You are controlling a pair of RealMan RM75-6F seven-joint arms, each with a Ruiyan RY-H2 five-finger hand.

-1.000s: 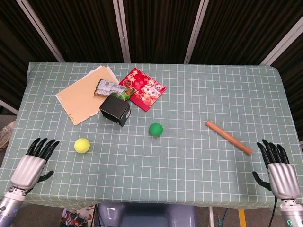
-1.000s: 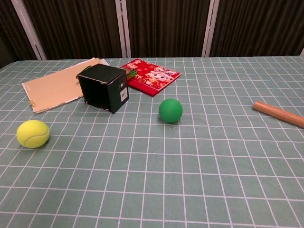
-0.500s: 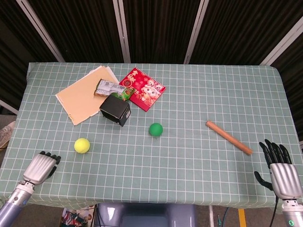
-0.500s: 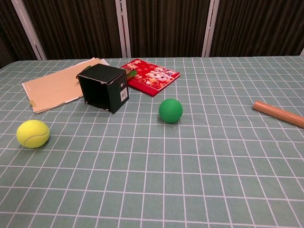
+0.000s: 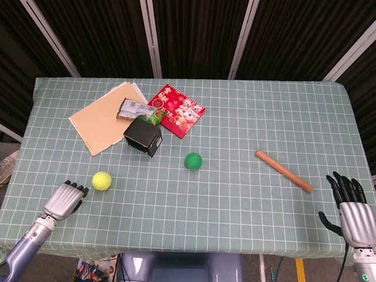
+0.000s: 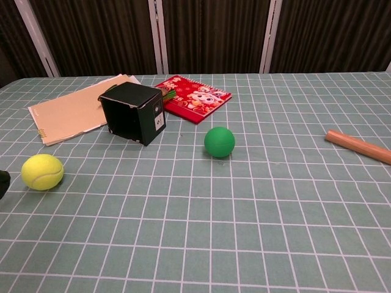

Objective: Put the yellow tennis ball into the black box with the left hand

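The yellow tennis ball (image 5: pixel 101 180) lies on the green checked cloth at the front left, also low on the left in the chest view (image 6: pixel 42 171). The black box (image 5: pixel 143 136) stands behind and to the right of it, a dark cube (image 6: pixel 132 112) whose opening does not show. My left hand (image 5: pixel 64 199) is down at the table top just left of and in front of the ball, fingers pointing toward it, holding nothing and apart from it. Only a dark fingertip (image 6: pixel 2 181) of that hand shows at the chest view's left edge. My right hand (image 5: pixel 352 208) is at the front right edge, fingers spread, empty.
A green ball (image 5: pixel 193 160) sits right of the box. A wooden stick (image 5: pixel 284 171) lies at the right. Behind the box are a red notebook (image 5: pixel 176 110), a snack packet (image 5: pixel 141 110) and a tan folder (image 5: pixel 106 117).
My left hand has come down to the table top near the yellow ball, and its tip now enters the chest view. The right hand has barely moved. The objects have not moved.
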